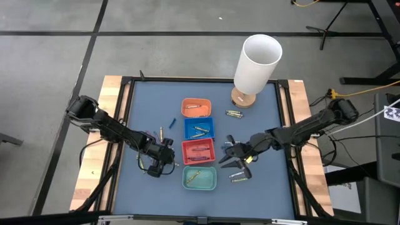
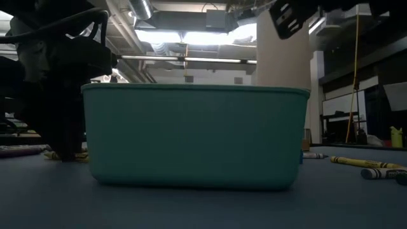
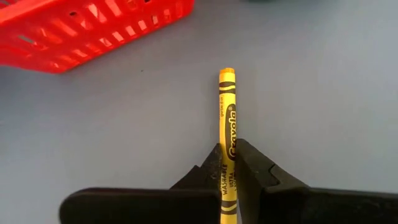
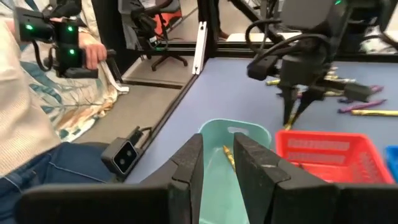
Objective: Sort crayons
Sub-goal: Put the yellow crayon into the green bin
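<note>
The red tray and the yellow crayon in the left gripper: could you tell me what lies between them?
Nothing: the left wrist view shows only bare blue mat between red tray and yellow crayon.

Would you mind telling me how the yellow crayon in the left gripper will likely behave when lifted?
The yellow crayon looks straight and stiff, so it probably won't sag. Its round paper-wrapped body may roll if released. The left gripper pinches it near one end, so it might pivot.

White cylinder [image 1: 257,62], orange tray [image 1: 196,107], blue tray [image 1: 199,129], red tray [image 1: 198,152], teal tray [image 1: 199,178]
</note>
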